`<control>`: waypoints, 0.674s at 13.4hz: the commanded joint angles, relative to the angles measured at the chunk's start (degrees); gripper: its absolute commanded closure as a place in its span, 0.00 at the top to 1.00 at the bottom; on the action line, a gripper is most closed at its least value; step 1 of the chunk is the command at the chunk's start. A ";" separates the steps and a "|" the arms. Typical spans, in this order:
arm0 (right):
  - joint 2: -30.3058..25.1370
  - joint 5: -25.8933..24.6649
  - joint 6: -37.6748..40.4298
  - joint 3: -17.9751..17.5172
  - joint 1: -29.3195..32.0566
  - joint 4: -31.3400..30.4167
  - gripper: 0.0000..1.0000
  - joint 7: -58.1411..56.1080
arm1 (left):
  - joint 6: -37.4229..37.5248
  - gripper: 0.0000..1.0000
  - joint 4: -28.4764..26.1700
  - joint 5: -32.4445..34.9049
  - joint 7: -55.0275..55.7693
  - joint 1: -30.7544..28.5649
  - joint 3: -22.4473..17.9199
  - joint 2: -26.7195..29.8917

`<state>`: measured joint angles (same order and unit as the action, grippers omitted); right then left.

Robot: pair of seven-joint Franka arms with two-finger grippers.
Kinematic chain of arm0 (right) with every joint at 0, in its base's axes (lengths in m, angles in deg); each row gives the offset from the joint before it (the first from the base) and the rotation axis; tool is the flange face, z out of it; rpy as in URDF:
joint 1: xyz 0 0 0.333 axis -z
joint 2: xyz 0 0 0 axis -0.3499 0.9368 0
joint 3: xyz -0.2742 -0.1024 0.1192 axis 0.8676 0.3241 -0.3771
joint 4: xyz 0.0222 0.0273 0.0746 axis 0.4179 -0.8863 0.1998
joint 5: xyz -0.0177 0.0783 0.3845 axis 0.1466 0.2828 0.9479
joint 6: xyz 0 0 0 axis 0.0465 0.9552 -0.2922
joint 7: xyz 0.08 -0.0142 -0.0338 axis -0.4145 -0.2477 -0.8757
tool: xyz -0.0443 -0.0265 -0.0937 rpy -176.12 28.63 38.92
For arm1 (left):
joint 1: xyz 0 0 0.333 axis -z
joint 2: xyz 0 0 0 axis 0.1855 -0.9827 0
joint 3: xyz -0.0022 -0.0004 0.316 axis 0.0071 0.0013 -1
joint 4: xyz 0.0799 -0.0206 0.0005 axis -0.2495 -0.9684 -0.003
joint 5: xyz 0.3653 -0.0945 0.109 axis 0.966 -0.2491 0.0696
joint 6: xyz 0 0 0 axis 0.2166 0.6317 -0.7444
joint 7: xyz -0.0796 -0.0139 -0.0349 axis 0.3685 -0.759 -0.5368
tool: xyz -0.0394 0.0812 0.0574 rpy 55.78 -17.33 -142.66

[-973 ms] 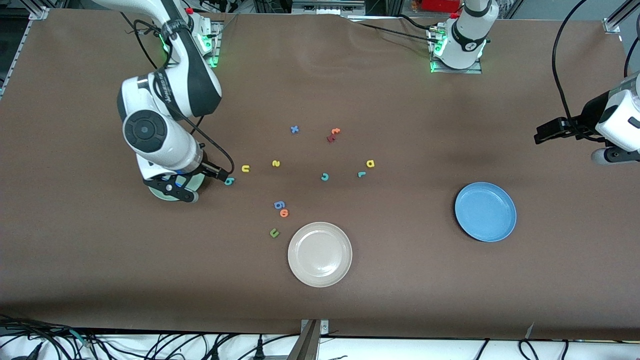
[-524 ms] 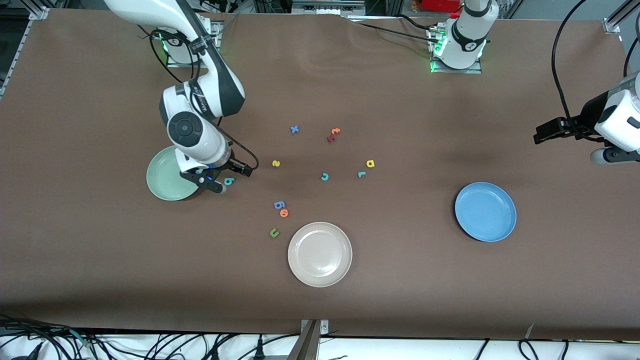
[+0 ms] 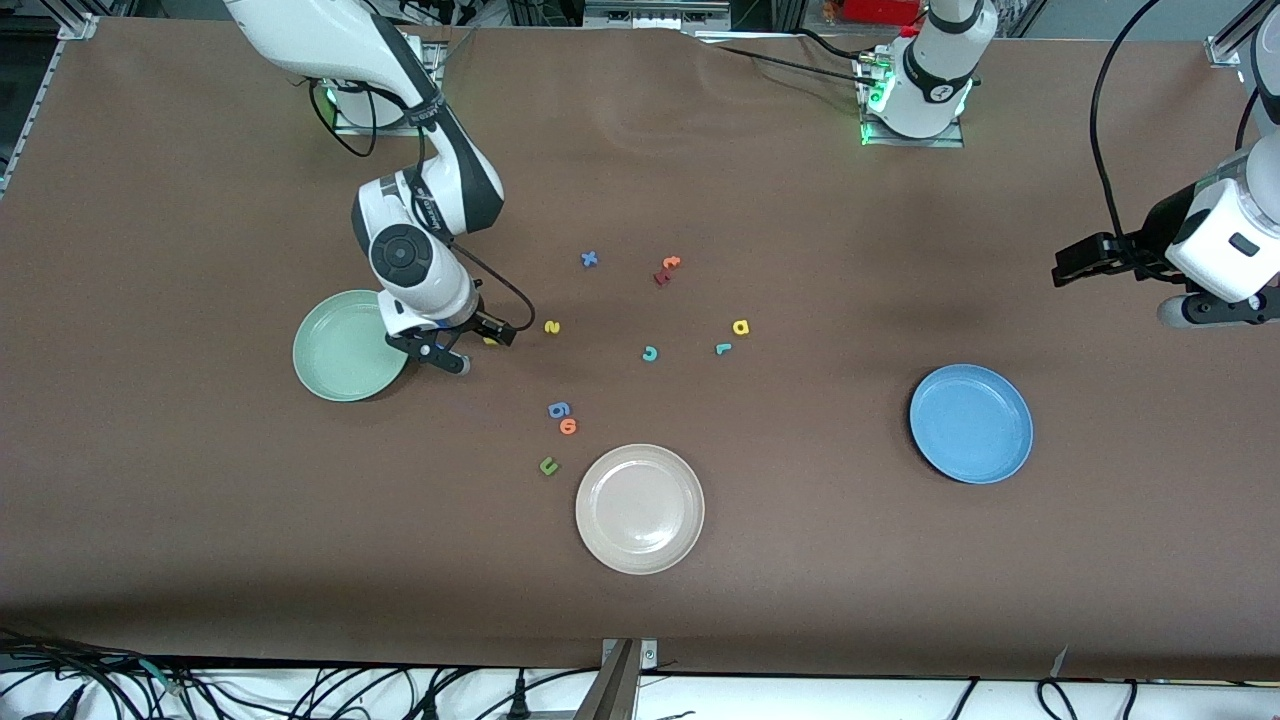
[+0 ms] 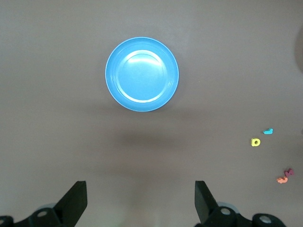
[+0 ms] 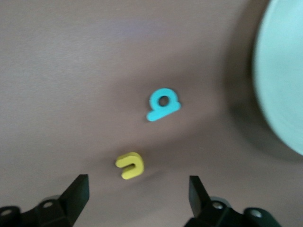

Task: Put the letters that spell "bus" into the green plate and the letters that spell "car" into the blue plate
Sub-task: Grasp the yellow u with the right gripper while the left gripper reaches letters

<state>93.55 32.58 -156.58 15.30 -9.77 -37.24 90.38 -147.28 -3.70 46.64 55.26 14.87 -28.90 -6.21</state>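
Teal "b" (image 5: pixel 163 104) and yellow "u" (image 5: pixel 129 165) are seen on the table just beside the green plate (image 3: pixel 335 350); the right gripper (image 5: pixel 135 198), fingers spread, is poised over them for a pickup, so descent and closing are judged next; the left gripper (image 4: pixel 140 203) waits, spread, over bare table near the blue plate (image 4: pixel 142 74)

The "b" (image 5: pixel 163 104) and "u" (image 5: pixel 130 166) lie just beside the green plate (image 3: pixel 335 350), under the right gripper (image 3: pixel 452 357). The "s" (image 3: pixel 552 327), "c" (image 3: pixel 650 353), "r" (image 3: pixel 723 349) and "a" (image 3: pixel 740 327) sit mid-table, well apart from the blue plate (image 3: pixel 970 423).
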 commanded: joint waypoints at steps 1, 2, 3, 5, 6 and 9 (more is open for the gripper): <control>0.66 0.99 -6.61 -0.64 -0.07 -2.98 0.89 -4.22 | 0.95 1.00 1.67 -0.66 0.34 0.65 -0.28 -1.75; 0.75 0.99 -6.63 -0.64 -0.07 -3.16 0.86 -7.20 | 0.95 1.00 1.75 -0.83 0.95 0.57 -0.37 -2.63; 0.75 0.99 -6.63 -0.55 -0.16 -3.42 0.84 -9.67 | 0.51 1.00 1.75 -0.57 1.57 0.30 -0.37 -2.90; 0.84 0.91 -6.63 -0.55 -0.16 -3.69 0.81 -10.57 | 0.25 1.00 3.32 -0.83 1.66 -0.92 -0.81 -3.60; 0.84 0.91 -6.63 -0.55 -0.16 -3.78 0.77 -10.66 | 0.16 1.00 4.21 -0.83 1.57 -1.28 -0.81 -5.25; 0.84 0.73 -6.89 -0.55 -0.07 -3.69 0.73 -12.76 | 0.16 1.00 4.48 -0.75 1.57 0.21 -0.29 -10.19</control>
<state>94.76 32.57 -162.07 14.70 -9.77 -40.11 80.26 -147.70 -2.37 46.57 56.50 14.00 -29.50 -12.10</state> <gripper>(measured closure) 0.256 0.000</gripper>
